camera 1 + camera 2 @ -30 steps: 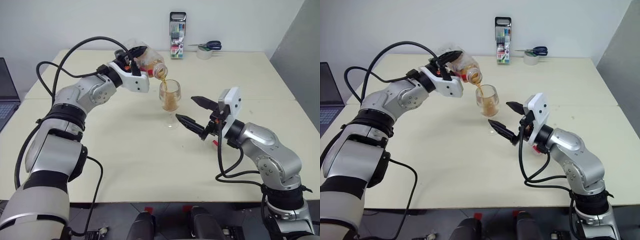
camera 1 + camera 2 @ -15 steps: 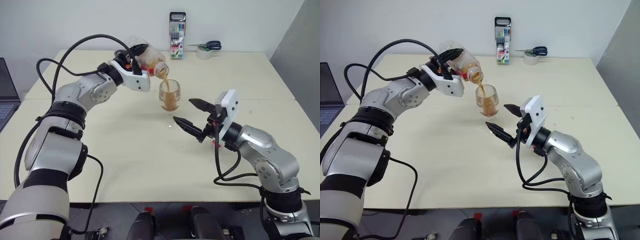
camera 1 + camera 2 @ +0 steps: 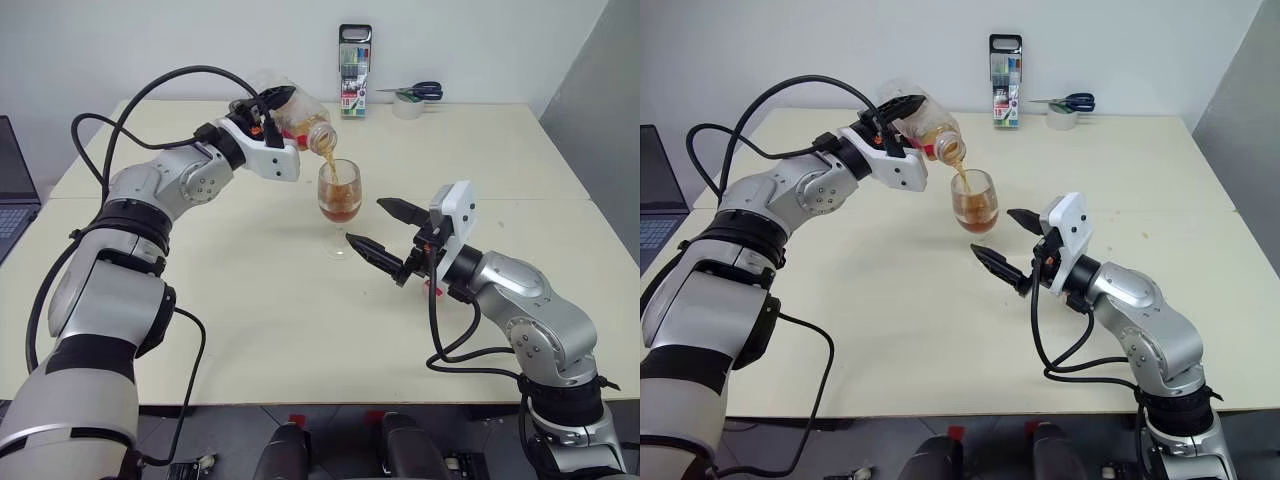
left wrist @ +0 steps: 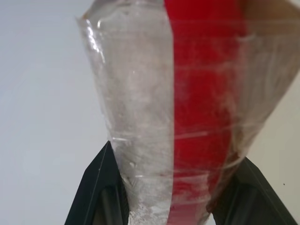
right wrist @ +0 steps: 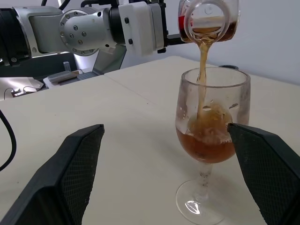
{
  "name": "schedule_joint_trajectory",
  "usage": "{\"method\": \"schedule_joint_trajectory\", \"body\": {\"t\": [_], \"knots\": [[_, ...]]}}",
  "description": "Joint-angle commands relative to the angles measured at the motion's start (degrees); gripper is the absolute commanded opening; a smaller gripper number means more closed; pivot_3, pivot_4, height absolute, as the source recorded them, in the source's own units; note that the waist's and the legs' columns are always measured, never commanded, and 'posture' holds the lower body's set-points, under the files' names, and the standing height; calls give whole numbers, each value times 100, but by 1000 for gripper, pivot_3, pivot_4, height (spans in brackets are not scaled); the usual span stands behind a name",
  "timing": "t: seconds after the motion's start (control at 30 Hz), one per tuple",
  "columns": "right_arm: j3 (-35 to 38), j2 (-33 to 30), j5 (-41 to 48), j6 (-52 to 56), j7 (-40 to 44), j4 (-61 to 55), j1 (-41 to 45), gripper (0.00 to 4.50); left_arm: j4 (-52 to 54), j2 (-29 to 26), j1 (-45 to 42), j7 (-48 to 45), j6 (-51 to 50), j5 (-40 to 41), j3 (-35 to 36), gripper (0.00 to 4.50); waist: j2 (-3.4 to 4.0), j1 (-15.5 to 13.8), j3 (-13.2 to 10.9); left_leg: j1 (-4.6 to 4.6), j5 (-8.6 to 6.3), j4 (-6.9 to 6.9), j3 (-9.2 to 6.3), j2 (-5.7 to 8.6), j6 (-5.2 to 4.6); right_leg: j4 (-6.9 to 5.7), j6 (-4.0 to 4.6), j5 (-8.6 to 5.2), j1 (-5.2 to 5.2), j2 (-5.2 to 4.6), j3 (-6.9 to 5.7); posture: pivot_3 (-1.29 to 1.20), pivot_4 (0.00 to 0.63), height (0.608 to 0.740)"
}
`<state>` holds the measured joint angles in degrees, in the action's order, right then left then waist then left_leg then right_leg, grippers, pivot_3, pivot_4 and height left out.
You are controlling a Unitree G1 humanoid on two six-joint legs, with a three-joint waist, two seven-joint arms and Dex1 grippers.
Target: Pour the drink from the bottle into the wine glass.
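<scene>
The left gripper [image 3: 268,112] clamps the bottle [image 3: 296,122], tipped with its mouth just above the glass [image 3: 340,195] at mid-table. Drink [image 5: 202,51] streams into the bowl, which is partly filled. The right gripper [image 3: 386,229], jaws wide and holding nothing, hovers just right of the glass.

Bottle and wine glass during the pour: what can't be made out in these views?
- Bottle: its rear end in the eye views, hidden by the left gripper shut on it; how much drink remains inside is unclear.
- Bottle in the left wrist view: cut off by the top edge, mouth unseen.
- Wine glass: foot's near rim cut off by the right wrist view's bottom edge.
- Marker case: print too small to read.
</scene>
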<state>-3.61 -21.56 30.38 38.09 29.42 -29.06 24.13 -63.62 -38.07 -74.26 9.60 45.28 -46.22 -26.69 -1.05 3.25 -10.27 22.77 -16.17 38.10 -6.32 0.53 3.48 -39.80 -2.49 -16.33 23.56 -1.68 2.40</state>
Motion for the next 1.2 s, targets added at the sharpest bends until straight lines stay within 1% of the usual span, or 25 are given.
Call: {"method": "schedule_joint_trajectory", "body": {"t": [0.03, 0.37, 0.53, 0.87, 1.0, 1.2], "knots": [[9, 12, 48, -55, -27, -279, 20, 4500, 32, -68, -267, 163, -25, 27, 53, 1713, 0, 0, 0, 0, 0, 0, 0, 0, 0, 0, 0, 0, 0, 0, 0, 0, 150, 740], [-3, 42, 43, -62, -90, -321, 10, 4500, -35, -27, -276, 201, -70, 69, 56, 1713, 0, 0, 0, 0, 0, 1, 0, 0, 1, -4, 0, 0, 1, 0, 0, 0, 150, 740], [9, 18, 44, -54, -101, -326, 17, 4500, -80, 96, -243, 156, -118, 152, 85, 1713, 0, -1, 0, 0, 0, 1, 0, 0, 0, -5, 0, 0, 1, 0, 0, 0, 150, 740], [17, 13, 42, -34, -115, -329, 47, 4500, -125, 288, -146, -237, -176, 730, 337, 1713, 0, 1, 0, 0, 1, 2, 0, 1, 3, -7, 0, 0, 3, -1, 0, 0, 150, 740], [17, 48, -32, -109, -169, -292, 74, 4500, -139, 374, -73, -536, -220, 1081, 542, 1713, 0, 2, 0, 0, 2, 2, 0, 1, 3, -7, 0, 0, 3, -1, 0, 0, 150, 740], [-81, 29, -229, -273, -134, -257, 62, 4500, 12, 662, 235, -1741, -359, 2166, 1124, 1713, 0, 3, 0, 0, 7, 3, 1, 0, 13, -7, 0, 0, 3, -1, 0, 0, 150, 740]]}}
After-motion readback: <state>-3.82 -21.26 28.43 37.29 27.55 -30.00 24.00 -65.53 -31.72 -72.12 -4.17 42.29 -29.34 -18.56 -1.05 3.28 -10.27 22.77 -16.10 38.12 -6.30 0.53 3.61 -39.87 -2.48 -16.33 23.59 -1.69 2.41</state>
